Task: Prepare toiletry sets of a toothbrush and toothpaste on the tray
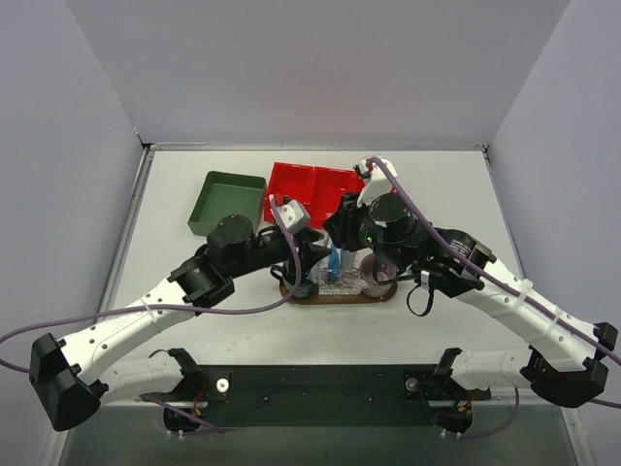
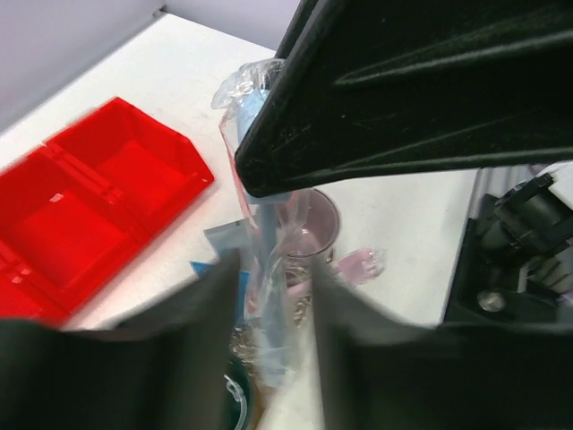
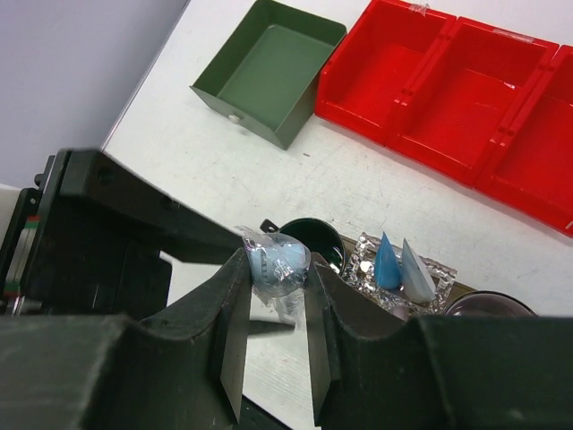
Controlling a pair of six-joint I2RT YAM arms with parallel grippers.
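Tray (image 1: 335, 297): oval brown board at mid-table, in front of the red bin (image 3: 376, 63) and right of the green box (image 3: 269, 76). On it: green mug (image 3: 313, 237) at the left end and pink mug (image 2: 313, 219) at the right. Between the mugs, crinkled foil (image 3: 363, 251) holds a blue tube (image 3: 387, 264) and a white tube (image 3: 416, 279), side by side and pointing up. Wrapped toothbrush (image 3: 277, 255): pale blue, in crumpled clear plastic, held above the tray just beside the green mug. Right gripper (image 3: 277, 262): fingers drawn narrow, pinching the upper end of the wrap. Left gripper (image 2: 275, 266): fingers partly open and opening, with the lower length of the same wrapped toothbrush in the gap; the view is blurred, but it appears released. The two grippers meet tip to tip over the tray's middle.
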